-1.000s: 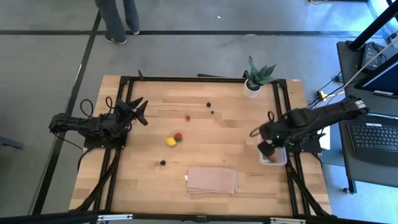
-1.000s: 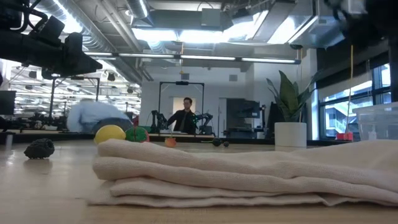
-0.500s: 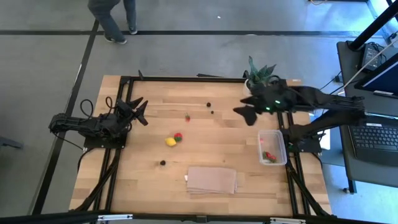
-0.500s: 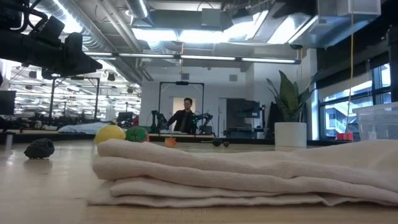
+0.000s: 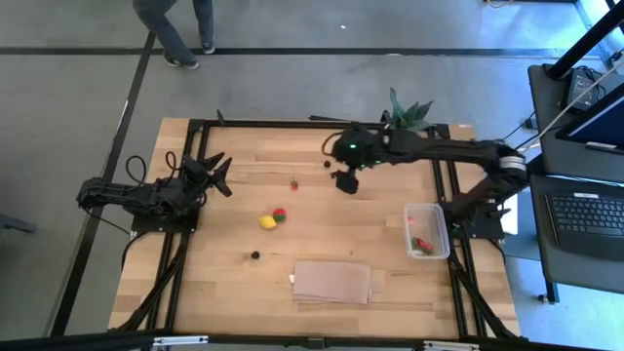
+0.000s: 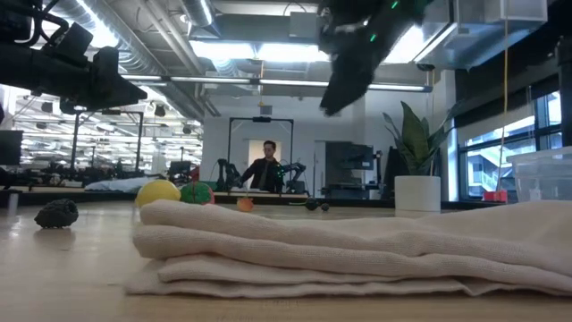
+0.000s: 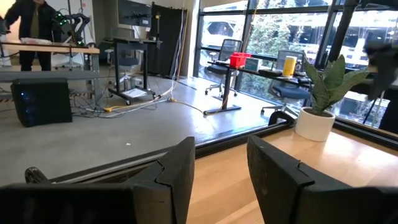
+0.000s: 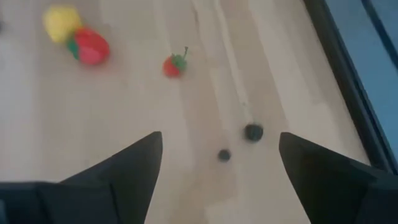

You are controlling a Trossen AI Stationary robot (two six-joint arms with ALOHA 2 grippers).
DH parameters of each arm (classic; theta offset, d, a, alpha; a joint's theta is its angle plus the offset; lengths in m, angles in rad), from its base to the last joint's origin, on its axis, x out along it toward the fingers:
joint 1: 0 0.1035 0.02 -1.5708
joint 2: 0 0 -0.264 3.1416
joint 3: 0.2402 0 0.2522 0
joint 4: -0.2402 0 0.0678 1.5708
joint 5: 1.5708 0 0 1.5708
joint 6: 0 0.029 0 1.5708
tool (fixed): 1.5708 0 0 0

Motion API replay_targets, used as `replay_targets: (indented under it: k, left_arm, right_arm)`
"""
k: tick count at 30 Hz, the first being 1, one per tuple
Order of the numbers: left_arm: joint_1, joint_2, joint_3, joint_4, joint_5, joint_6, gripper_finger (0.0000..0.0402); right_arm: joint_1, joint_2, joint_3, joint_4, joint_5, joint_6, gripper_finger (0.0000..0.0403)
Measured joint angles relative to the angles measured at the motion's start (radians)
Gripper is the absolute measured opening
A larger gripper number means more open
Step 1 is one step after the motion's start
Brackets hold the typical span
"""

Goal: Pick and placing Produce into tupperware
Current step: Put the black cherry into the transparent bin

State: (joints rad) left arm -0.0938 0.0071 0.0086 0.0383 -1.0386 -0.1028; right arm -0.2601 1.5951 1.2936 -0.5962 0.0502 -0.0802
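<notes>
Clear plastic forms the tupperware [image 5: 427,231], which sits at the right edge of the wooden table [image 5: 224,253], and I take it as the landmark. Inside it lie a few small red pieces with some green [image 5: 421,245]. The right gripper [image 5: 345,181] hangs above the table, well apart from the tupperware, toward the far side and to the left of it. Its fingers are spread wide and hold nothing; in the right wrist view the bare wood shows between them. Just under this gripper, in that view, are two dark berries [image 8: 252,132], and farther on a small red fruit with a green stem [image 8: 174,65], a red-and-green piece [image 8: 90,48] and a yellow piece [image 8: 61,20] touching it. From above, the yellow piece [image 5: 267,222] and the red-and-green one [image 5: 280,214] lie far left of the tupperware, near the middle of the table. One more dark berry [image 5: 255,255] is left of the tupperware, beyond a folded tan cloth [image 5: 332,282] that lies near the front edge. A green plant in a white pot [image 5: 398,125] stands behind the tupperware at the far edge. The left gripper [image 5: 216,173] waits at the opposite side of the table from the tupperware, with fingers apart and empty. A person's legs [image 5: 180,29] show on the floor beyond the table.
</notes>
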Motion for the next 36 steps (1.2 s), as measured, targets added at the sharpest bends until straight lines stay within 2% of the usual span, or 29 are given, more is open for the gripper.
replay_targets:
  k: [3,7,14,20,30,36]
  left_arm:
    - [0.0,0.0,0.0,0.0,0.0,0.0,0.014]
    - [0.0,0.0,0.0,0.0,0.0,0.0,0.014]
    - [0.0,0.0,0.0,0.0,0.0,0.0,0.014]
    - [0.0,0.0,0.0,0.0,0.0,0.0,0.014]
    - [0.0,0.0,0.0,0.0,0.0,0.0,0.014]
    - [0.0,0.0,0.0,0.0,0.0,0.0,0.014]
  right_arm:
    - [-0.019,0.09,0.0,0.09,0.006,-0.073,0.0323]
    - [-0.051,0.201,0.0,0.172,0.008,-0.091,0.0323]
    - [-0.122,0.331,-0.001,0.177,0.006,-0.081,0.0323]
    - [-0.17,0.361,-0.001,0.185,-0.002,-0.079,0.032]
    - [-0.189,0.382,0.0,0.238,-0.077,-0.08,0.0272]
    - [-0.189,0.417,0.0,0.244,-0.079,-0.078,0.0262]
